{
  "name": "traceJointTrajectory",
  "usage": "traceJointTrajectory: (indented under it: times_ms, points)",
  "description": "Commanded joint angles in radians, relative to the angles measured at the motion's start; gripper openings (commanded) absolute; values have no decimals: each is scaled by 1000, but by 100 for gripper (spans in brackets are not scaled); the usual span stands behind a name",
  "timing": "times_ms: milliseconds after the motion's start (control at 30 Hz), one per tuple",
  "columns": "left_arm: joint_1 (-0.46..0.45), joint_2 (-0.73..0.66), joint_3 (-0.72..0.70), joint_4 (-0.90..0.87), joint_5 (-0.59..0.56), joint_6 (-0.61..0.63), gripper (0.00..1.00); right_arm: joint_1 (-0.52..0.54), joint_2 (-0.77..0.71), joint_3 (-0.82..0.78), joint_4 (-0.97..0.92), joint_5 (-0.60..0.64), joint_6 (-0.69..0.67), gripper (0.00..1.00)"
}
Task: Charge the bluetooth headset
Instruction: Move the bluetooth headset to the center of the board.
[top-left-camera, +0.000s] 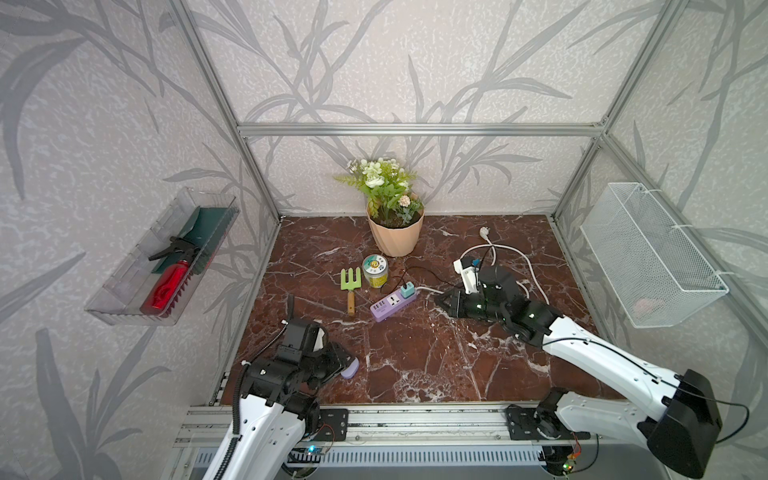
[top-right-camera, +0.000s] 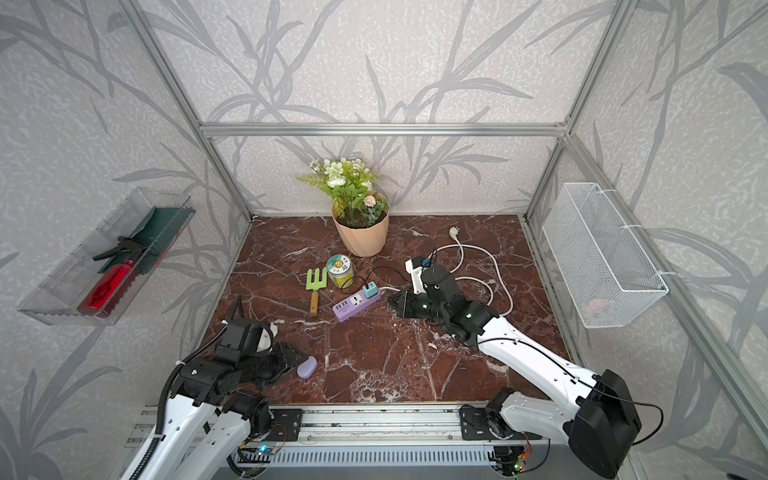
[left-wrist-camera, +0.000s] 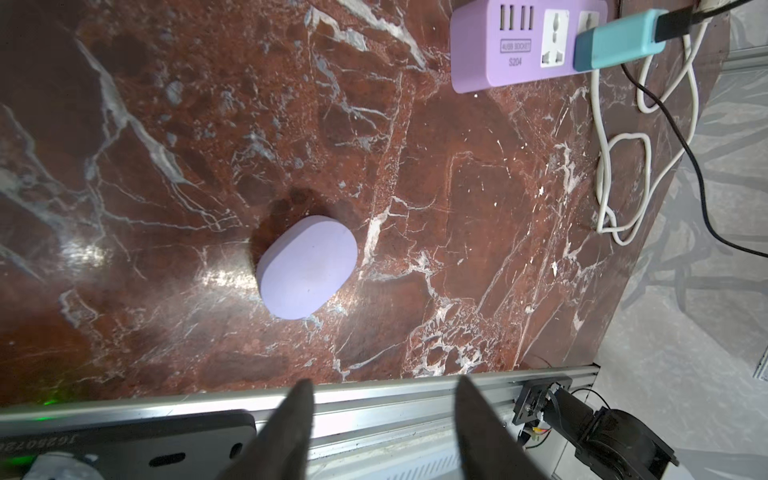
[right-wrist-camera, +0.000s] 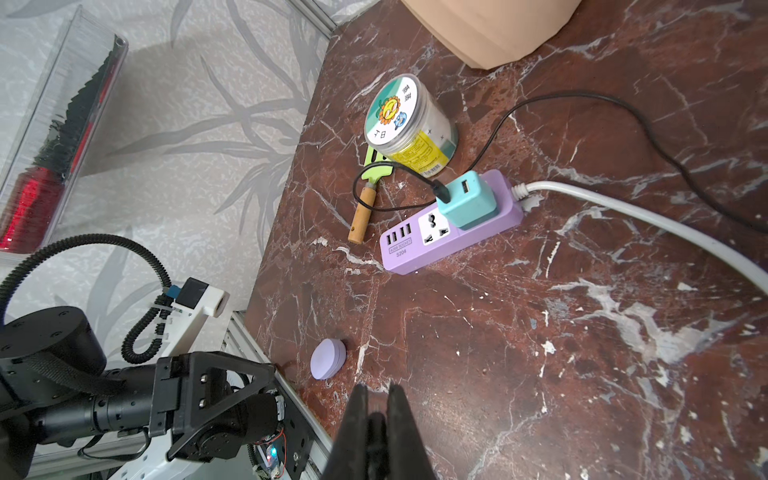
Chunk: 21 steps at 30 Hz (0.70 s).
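Your left gripper, jaws apart and empty, sits beside the bluetooth headset, which lies well apart from the power strip, off its USB end. Your right gripper, closed on the black charging cable's end, sits near the strip's cord end.

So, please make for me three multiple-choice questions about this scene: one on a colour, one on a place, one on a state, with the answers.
1. The charger plugged into the power strip is: A red; B teal; C white.
2. The bluetooth headset lies: A on the power strip; B on the bare table, ahead of the left gripper; C under the charger.
3. The left gripper's fingers are: A shut on the bluetooth headset; B shut on the charger; C apart, nothing between them.

Answers: 1 B, its body shows teal in the right wrist view. 2 B, marble surrounds it in the left wrist view. 3 C, a gap shows between them there.
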Motion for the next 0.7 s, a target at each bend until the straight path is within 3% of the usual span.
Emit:
traceJointTrajectory:
  times_ms: [0, 133, 467, 667]
  points:
    - [-40, 39, -82, 34, -37, -87, 24, -11, -8, -17, -10, -17, -24, 0]
    - [-123, 153, -77, 94, -137, -135, 7, -15, 8, -33, 10, -35, -23, 0]
    - [-125, 278, 35, 115, -426, -190, 0, -40, 50, -48, 13, -64, -58, 0]
    - [-128, 492, 59, 177, -370, -170, 0, -96, 42, -75, 24, -112, -64, 0]
